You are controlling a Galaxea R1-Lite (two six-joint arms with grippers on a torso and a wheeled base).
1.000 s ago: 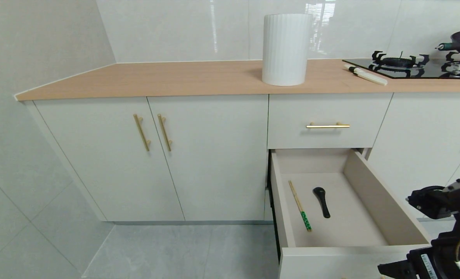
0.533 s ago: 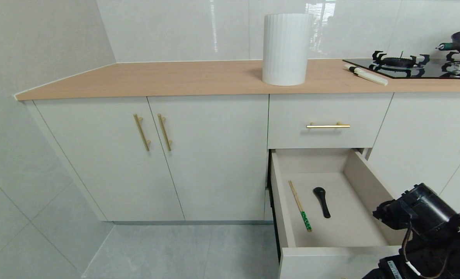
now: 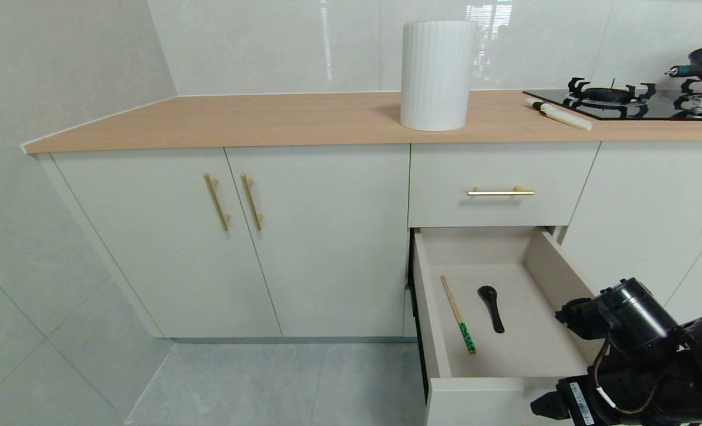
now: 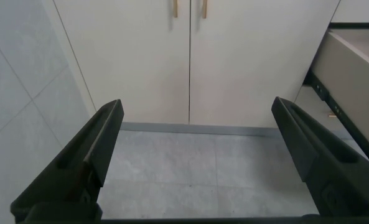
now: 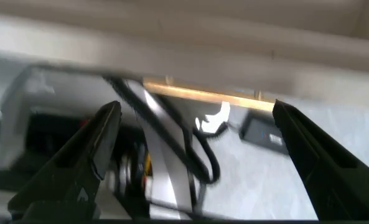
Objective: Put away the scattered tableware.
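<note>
The blurred gold bar (image 5: 203, 93) is perhaps the drawer's (image 3: 431, 307) handle; the right arm (image 3: 641, 349) hides its corner.

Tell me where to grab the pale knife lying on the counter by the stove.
Probably come from above and pinch the knife across its narrow middle: it lies flat on the counter, long and thin, slanting beside the stove.
</note>
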